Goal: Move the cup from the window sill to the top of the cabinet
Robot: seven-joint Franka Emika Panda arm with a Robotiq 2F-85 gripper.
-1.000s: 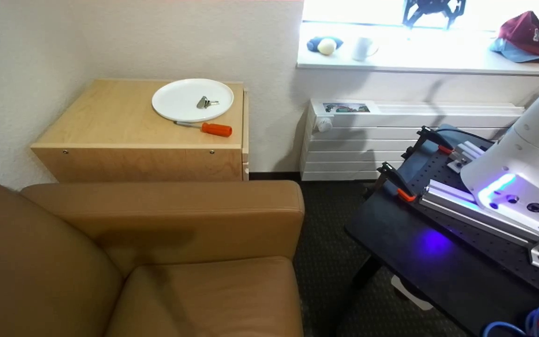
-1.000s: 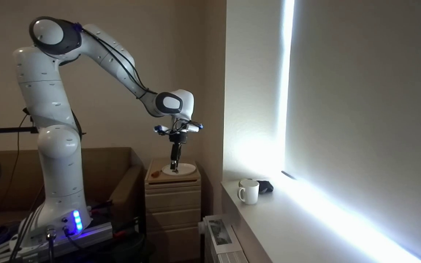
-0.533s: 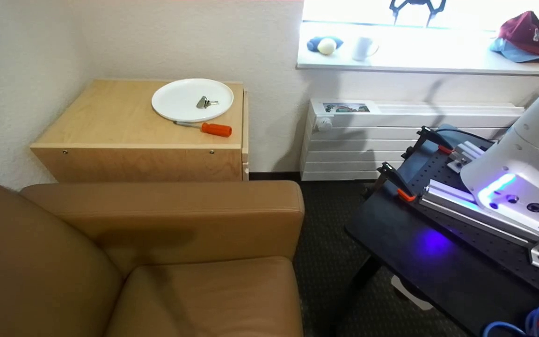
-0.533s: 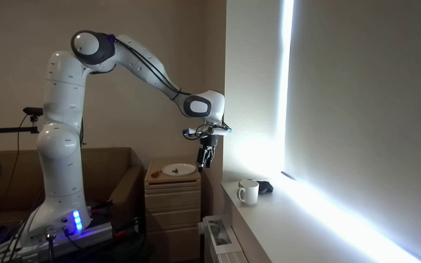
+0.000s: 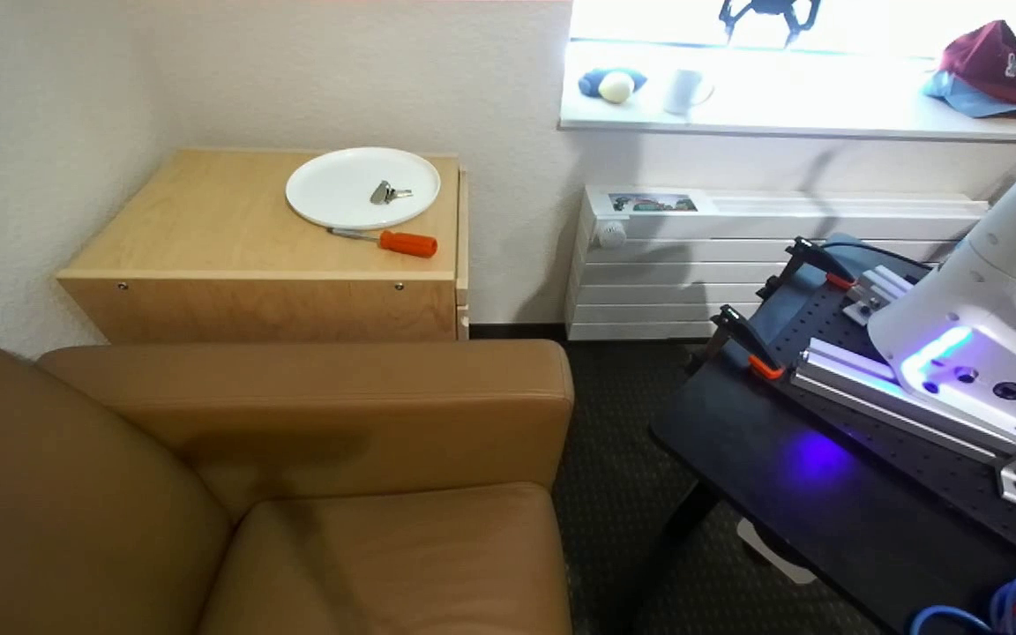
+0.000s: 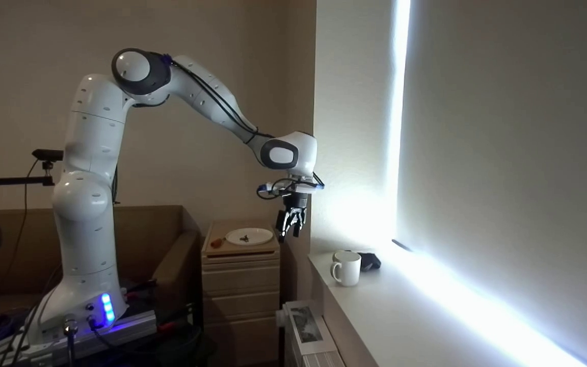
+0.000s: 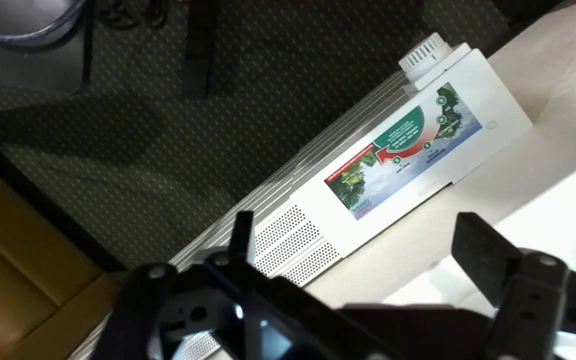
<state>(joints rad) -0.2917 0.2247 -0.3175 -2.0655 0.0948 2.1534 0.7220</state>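
The white cup [image 5: 683, 92] stands upright on the bright window sill [image 5: 825, 101] near its left end. In an exterior view the cup [image 6: 347, 268] stands close to the edge of the sill [image 6: 375, 321]. The tan wooden cabinet [image 5: 226, 212] also shows in an exterior view [image 6: 241, 285]. My gripper [image 6: 289, 235] points down, open and empty, higher than the cup and apart from it. It also shows in an exterior view [image 5: 759, 37]. In the wrist view the open fingers [image 7: 355, 222] are over the radiator and sill edge; I cannot make out the cup there.
A white plate [image 5: 340, 207] with keys [image 5: 390, 193] and an orange screwdriver [image 5: 407, 244] lies on the cabinet. A dark item with a pale ball [image 5: 616, 86] sits beside the cup. A cap [image 5: 989, 69] lies farther along the sill. A radiator [image 7: 313, 215] and brown armchair [image 5: 314, 388] stand below.
The arm has swung toward the window sill, then lowered slightly. The gripper has also turned and stays open. The cup has not moved.
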